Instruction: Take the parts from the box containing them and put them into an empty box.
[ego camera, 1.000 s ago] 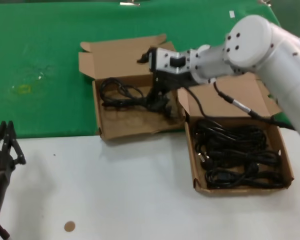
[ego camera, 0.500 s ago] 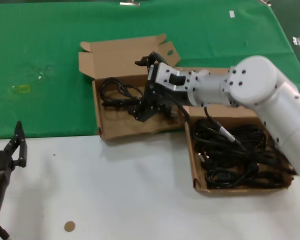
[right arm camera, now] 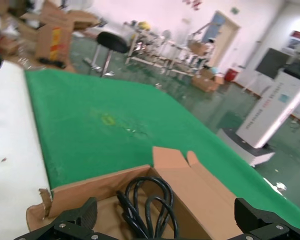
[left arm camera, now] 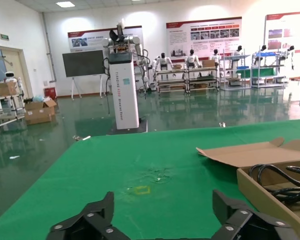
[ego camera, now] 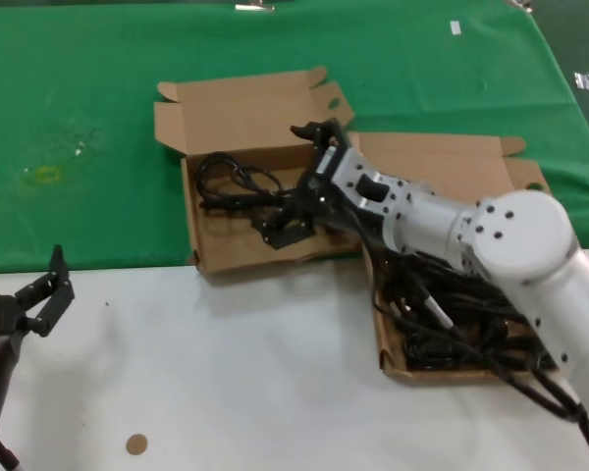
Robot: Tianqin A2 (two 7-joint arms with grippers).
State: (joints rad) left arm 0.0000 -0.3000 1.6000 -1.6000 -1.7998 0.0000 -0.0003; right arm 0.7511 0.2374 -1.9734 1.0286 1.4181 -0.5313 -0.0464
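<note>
From the head view: the right arm now reaches low across both boxes, and its gripper (ego camera: 293,221) is above the left box (ego camera: 208,257), the one with the wavy flap. A second ago it was about as high with a cord hanging under it; now that cord (ego camera: 234,186) lies in the box in a loose heap, and the jaws look spread with nothing between them. So I'd call that a delivery just made. The right box (ego camera: 393,365) keeps a thick tangle of cords (ego camera: 450,319), so plenty of trips remain. The left gripper (ego camera: 45,297) is parked at the near left over the white surface (ego camera: 255,392), and it has opened since a moment ago, jaws spread.

Left wrist view: 2 dark fingers (left arm camera: 92,220) wide apart, holding nothing. Past them is green cloth (left arm camera: 140,170) and the corner of the left box with a loop of cord inside.

Right wrist view: both fingers (right arm camera: 70,225) wide apart, and between them the delivered cord (right arm camera: 147,205) lying in the box (right arm camera: 90,192), free of the gripper. Next job, I reckon, is swinging back for another cord.
</note>
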